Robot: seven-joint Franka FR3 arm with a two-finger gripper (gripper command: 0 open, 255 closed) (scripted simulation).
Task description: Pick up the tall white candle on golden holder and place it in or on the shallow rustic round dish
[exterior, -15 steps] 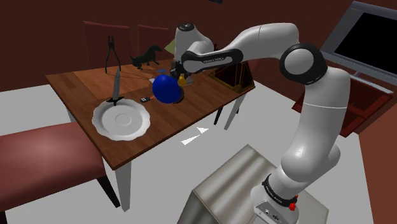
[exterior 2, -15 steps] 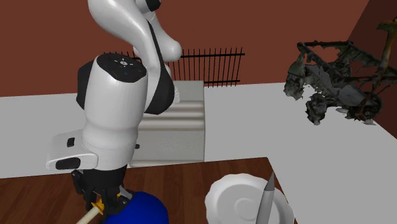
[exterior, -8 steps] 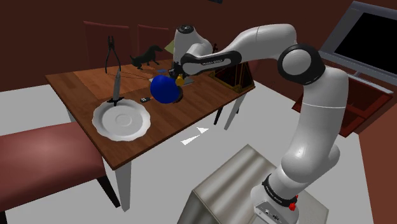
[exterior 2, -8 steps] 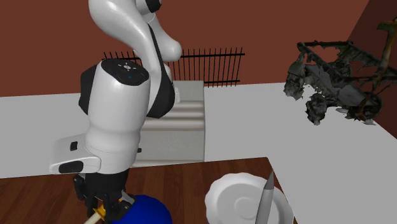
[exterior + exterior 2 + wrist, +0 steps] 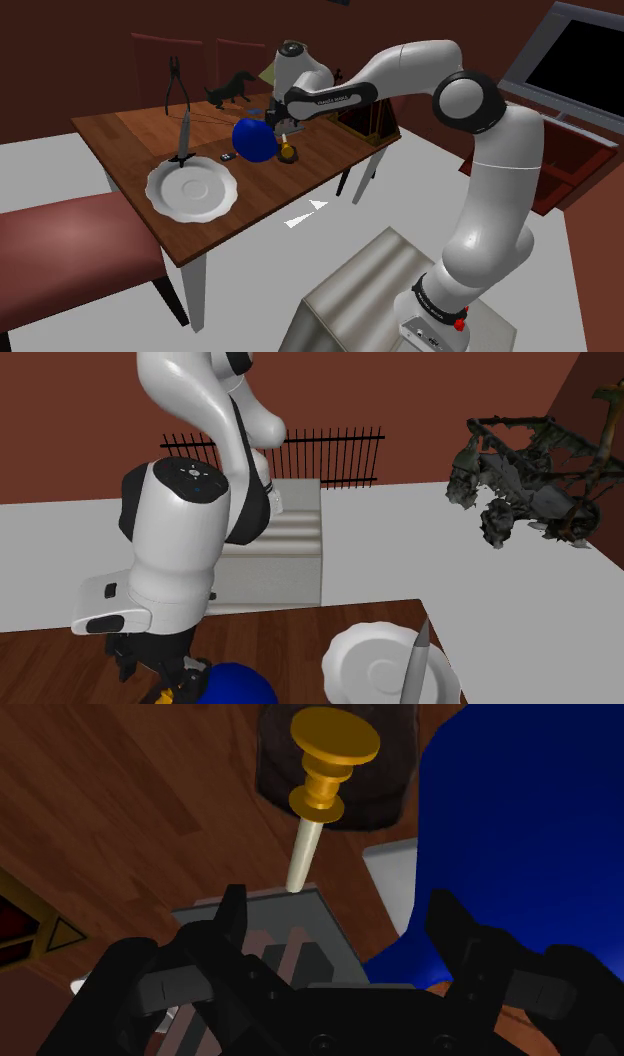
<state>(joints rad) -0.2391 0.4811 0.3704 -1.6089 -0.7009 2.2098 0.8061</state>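
Note:
The candle (image 5: 306,851) is a slim white stick on a golden holder (image 5: 334,744). Its base rests on the dark brown round dish (image 5: 385,799), and the stick points back at my hand. My gripper (image 5: 340,904) hangs just above it, open, its black fingers (image 5: 232,909) wide apart and touching nothing. In the shoulder view the gripper (image 5: 283,130) hovers over the small dark dish (image 5: 288,155), where a spot of gold marks the candle (image 5: 287,148), near the table's far side. In the second exterior view the gripper (image 5: 165,677) is at the bottom edge.
A blue round object (image 5: 253,140) sits tight beside the dish, close to one finger (image 5: 450,919). A white scalloped plate (image 5: 190,190) with a grey pointed stick (image 5: 184,135) lies nearer the shoulder view's left. A dog figure (image 5: 230,90) and black pliers (image 5: 178,85) stand at the back.
The fingers have opened and let go of the candle, which now rests on the dark dish. The blue object has shifted slightly toward the shoulder view's left.

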